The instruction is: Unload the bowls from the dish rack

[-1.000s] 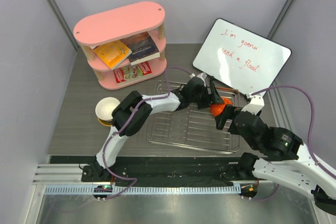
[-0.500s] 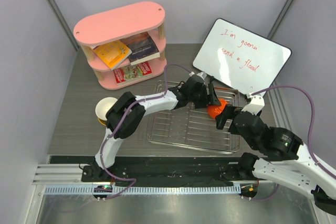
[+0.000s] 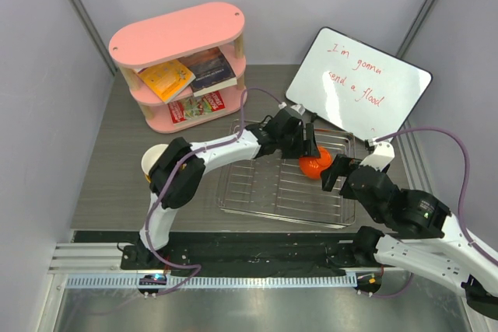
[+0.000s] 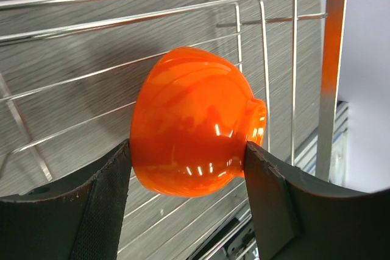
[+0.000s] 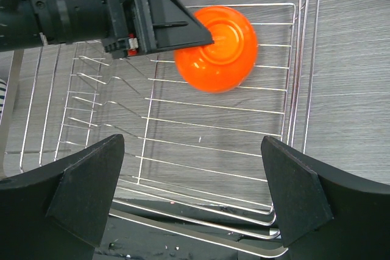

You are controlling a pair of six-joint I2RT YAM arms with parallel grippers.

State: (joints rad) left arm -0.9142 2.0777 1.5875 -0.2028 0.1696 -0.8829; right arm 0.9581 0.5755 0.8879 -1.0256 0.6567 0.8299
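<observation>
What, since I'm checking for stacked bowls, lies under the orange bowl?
Only the dish rack's wires and grey table show around the orange bowl. The patch directly beneath it is hidden by the bowl itself.

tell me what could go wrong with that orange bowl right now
1. The left fingers pinch the orange bowl only by its glossy curved sides, so it might slip and drop onto the rack.
2. The right fingers hang open close by, so the arms could bump when the bowl is carried off.
</observation>
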